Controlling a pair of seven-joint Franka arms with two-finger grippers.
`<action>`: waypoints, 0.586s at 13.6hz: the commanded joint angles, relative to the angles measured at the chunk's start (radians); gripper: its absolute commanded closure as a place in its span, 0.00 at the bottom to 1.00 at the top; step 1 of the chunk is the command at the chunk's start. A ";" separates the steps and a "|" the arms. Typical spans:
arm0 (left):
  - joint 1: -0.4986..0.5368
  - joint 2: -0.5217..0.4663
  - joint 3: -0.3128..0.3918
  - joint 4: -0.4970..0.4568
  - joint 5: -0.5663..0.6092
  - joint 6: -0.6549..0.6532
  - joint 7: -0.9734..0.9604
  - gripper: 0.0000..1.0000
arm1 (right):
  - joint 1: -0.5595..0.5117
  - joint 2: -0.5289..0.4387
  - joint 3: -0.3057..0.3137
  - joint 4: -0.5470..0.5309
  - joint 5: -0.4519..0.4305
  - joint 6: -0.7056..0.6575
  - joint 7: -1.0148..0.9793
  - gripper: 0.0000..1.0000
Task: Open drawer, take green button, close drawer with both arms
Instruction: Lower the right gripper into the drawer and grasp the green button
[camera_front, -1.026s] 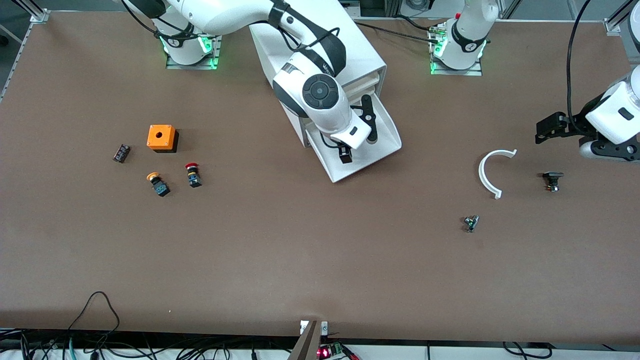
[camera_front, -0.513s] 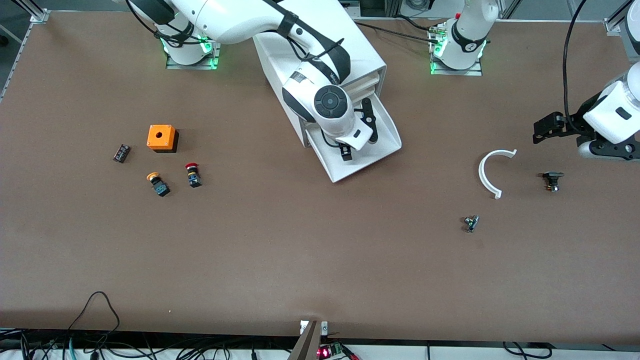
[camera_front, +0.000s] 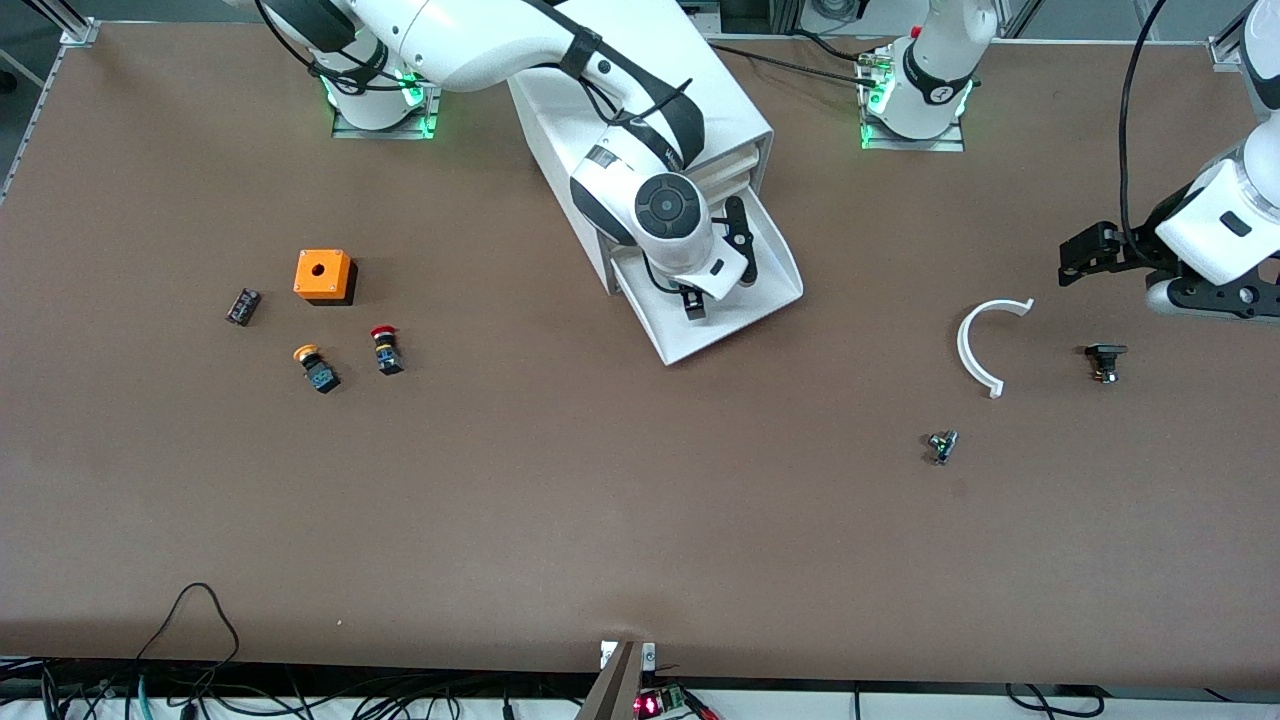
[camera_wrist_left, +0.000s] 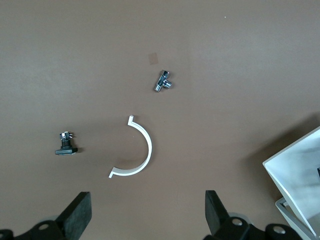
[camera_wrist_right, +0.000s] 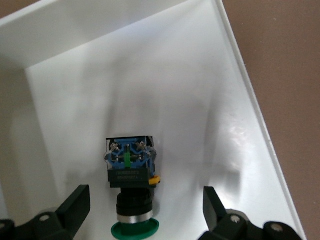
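The drawer (camera_front: 745, 295), the lowest one of the white cabinet (camera_front: 640, 90), is standing pulled out toward the front camera, its sloped lip lying nearest to that camera. The green-capped button (camera_wrist_right: 130, 192) is lying on its side on the drawer floor, blue-and-black body and green cap being shown in the right wrist view. The right gripper (camera_front: 715, 262) is being held inside the drawer just above the button, its jaws being kept wide apart with one finger (camera_wrist_right: 75, 205) on each side of the button and nothing being gripped. The left gripper (camera_front: 1085, 250) is being held in the air over the table (camera_front: 600, 500) at the left arm's end, above a white curved bracket (camera_front: 975, 345), its jaws also spread wide and holding nothing; this arm is waiting. A black knob (camera_front: 1103, 360) is lying beside the bracket, and a small metal fitting (camera_front: 941, 445) nearer the front camera. Toward the right arm's end, an orange box (camera_front: 322, 275), a red-capped button (camera_front: 385, 350), an orange-capped button (camera_front: 317, 368) and a small dark block (camera_front: 242, 306) are lying on the table.
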 joint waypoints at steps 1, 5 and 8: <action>0.008 -0.025 -0.008 -0.021 0.014 0.013 -0.009 0.00 | 0.037 0.007 -0.029 0.007 -0.009 0.006 0.012 0.00; 0.008 -0.023 -0.010 -0.021 0.015 0.013 -0.007 0.00 | 0.065 0.017 -0.045 0.012 -0.009 0.018 0.066 0.02; 0.009 -0.023 -0.008 -0.019 0.014 0.013 -0.006 0.00 | 0.079 0.017 -0.060 0.012 -0.009 0.018 0.067 0.19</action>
